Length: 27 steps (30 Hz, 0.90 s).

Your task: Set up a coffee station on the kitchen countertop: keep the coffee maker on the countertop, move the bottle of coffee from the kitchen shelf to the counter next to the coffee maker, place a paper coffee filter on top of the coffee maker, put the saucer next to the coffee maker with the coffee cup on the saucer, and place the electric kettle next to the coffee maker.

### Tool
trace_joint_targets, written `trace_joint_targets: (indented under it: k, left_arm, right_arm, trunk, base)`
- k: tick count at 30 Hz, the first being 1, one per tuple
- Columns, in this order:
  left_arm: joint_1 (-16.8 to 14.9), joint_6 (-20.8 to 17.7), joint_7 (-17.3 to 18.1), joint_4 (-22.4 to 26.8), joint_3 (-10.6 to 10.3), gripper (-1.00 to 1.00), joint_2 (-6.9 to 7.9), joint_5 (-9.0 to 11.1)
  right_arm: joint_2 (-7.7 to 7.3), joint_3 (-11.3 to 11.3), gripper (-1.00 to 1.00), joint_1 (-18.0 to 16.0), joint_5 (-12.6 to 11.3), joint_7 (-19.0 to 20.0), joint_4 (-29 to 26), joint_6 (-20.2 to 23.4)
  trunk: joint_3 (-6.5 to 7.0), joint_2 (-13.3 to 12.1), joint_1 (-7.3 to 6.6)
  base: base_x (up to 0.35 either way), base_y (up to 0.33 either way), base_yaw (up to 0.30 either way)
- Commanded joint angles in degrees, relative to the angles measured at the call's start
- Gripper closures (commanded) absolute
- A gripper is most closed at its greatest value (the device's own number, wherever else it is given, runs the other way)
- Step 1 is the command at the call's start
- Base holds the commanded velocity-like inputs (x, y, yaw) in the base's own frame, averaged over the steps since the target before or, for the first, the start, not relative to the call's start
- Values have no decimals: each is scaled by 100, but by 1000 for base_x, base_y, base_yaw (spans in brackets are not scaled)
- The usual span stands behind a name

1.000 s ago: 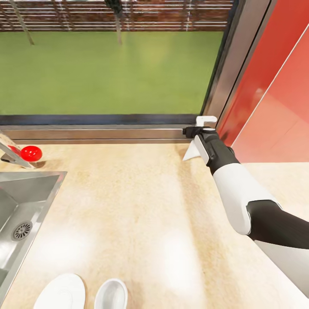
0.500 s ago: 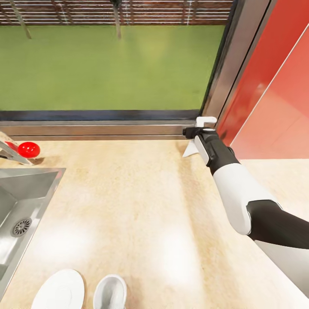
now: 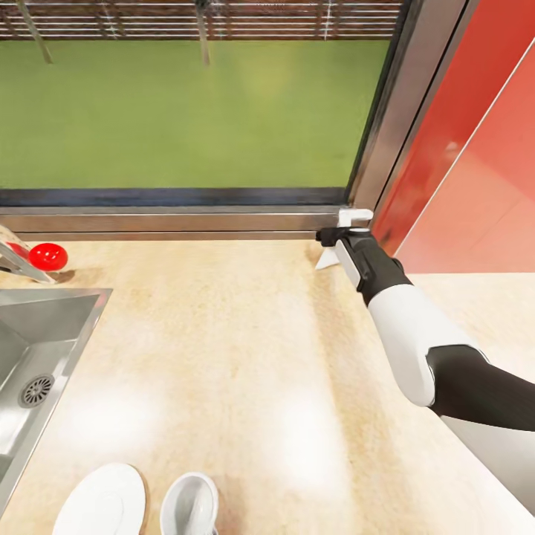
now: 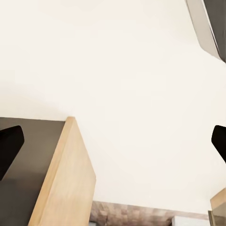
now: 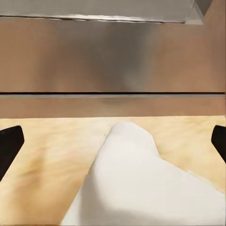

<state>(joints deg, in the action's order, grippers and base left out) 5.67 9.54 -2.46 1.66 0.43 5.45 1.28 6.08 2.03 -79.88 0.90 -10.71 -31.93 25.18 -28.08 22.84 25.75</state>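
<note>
The paper coffee filter (image 3: 325,261), a small white cone, lies on the kitchen countertop (image 3: 245,349) in the far right corner by the window frame. My right gripper (image 3: 343,225) hangs over it, open. In the right wrist view the paper coffee filter (image 5: 141,188) sits between the two dark fingertips (image 5: 9,146), which stand wide apart on either side without touching it. Near the front edge the white saucer (image 3: 100,501) lies flat, and the coffee cup (image 3: 191,505) stands on the worktop just right of it, off the dish. My left gripper (image 4: 113,141) is open against a white wall.
A steel sink (image 3: 37,349) is set into the counter at the left, with a red ball-shaped object (image 3: 48,256) behind it. The window sill (image 3: 171,221) runs along the back, and a red wall panel (image 3: 475,186) closes the right side. A wooden board (image 4: 66,183) shows near the left gripper.
The head view has shifted slightly. My right gripper has edged a little down and back from the window frame over the filter, hiding more of the cone.
</note>
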Motion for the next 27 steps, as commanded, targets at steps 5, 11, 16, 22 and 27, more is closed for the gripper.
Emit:
trace_joint_targets:
  k: [5, 11, 16, 22, 27]
  left_arm:
    - [4, 11, -8, 8, 7, -100, -6, 13]
    - [4, 13, -8, 8, 2, -100, -9, 13]
    - [4, 13, -8, 8, 9, -100, -9, 13]
    - [4, 11, -8, 10, 10, -100, -9, 16]
    - [4, 12, -8, 10, 10, -100, -9, 21]
  right_arm:
    - [-8, 17, -100, -1, -38, -15, 64, 29]
    - [-18, 16, -100, -1, -30, -14, 51, 30]
    - [-29, 24, -100, -1, -30, -13, 78, 30]
    - [-28, 25, -100, 17, -37, -10, 97, 30]
    - [-23, 32, -100, 35, -37, -10, 99, 30]
  trunk:
    - [-35, 8, 4]
    - [-44, 8, 4]
    - [-44, 8, 4]
    - [-44, 8, 4]
    - [-44, 8, 4]
  base:
    - [0, 0, 0]
    - [0, 0, 0]
    - [0, 0, 0]
    - [-7, 0, 0]
    - [-22, 0, 0]
